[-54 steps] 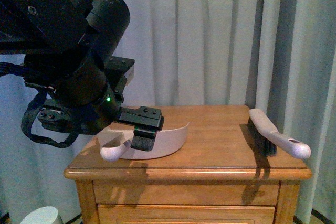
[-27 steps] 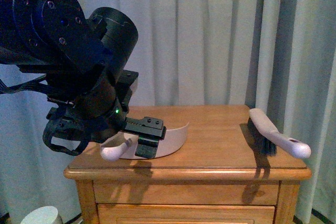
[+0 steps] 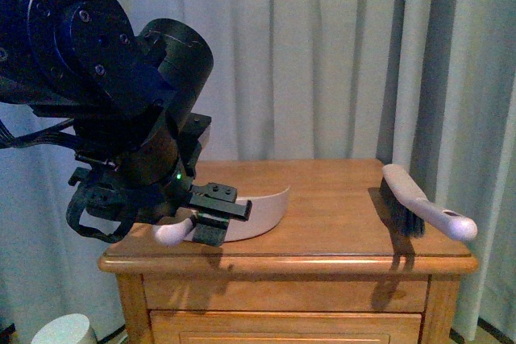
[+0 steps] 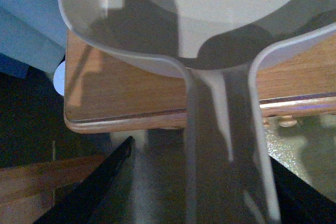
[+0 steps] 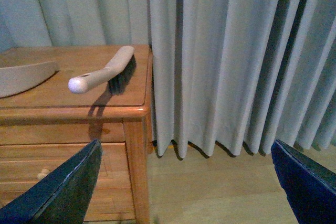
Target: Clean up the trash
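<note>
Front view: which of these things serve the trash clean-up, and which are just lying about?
For the job:
- dustpan
- hand brush
- left tool, open at the dustpan's handle
- trash: not in any view

Just there:
- wooden nightstand
- curtain
- round white object on the floor, too cut off to name
</note>
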Motion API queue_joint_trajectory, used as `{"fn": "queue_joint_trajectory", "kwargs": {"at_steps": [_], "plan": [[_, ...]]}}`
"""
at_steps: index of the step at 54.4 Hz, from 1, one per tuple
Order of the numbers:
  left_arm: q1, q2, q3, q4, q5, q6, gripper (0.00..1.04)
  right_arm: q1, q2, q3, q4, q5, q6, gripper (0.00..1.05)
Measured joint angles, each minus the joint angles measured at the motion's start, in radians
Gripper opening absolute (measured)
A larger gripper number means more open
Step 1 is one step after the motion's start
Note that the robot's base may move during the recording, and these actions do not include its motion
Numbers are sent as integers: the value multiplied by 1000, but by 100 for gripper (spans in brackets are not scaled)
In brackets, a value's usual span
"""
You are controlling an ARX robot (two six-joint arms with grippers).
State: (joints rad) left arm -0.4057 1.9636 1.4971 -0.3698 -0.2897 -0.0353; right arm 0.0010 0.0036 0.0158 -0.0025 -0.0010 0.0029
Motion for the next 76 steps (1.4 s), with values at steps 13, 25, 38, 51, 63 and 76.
{"fn": "queue_joint_trajectory", "kwargs": {"at_steps": [13, 25, 38, 51, 63, 76], "plan": [[0, -3, -4, 6, -10, 10, 29, 0, 0, 0, 0, 0, 0, 97], [-11, -103, -86, 167, -18, 64, 29, 0, 0, 0, 0, 0, 0, 97], [-18, -444, -344, 562, 5, 163, 28, 0, 0, 0, 0, 0, 0, 97], [93, -894, -649, 697, 175, 187, 28, 0, 0, 0, 0, 0, 0, 97], [238, -1211, -823, 652, 323, 150, 28, 0, 0, 0, 0, 0, 0, 97], [468, -1430, -928, 599, 556, 39, 28, 0, 0, 0, 0, 0, 0, 97]]}}
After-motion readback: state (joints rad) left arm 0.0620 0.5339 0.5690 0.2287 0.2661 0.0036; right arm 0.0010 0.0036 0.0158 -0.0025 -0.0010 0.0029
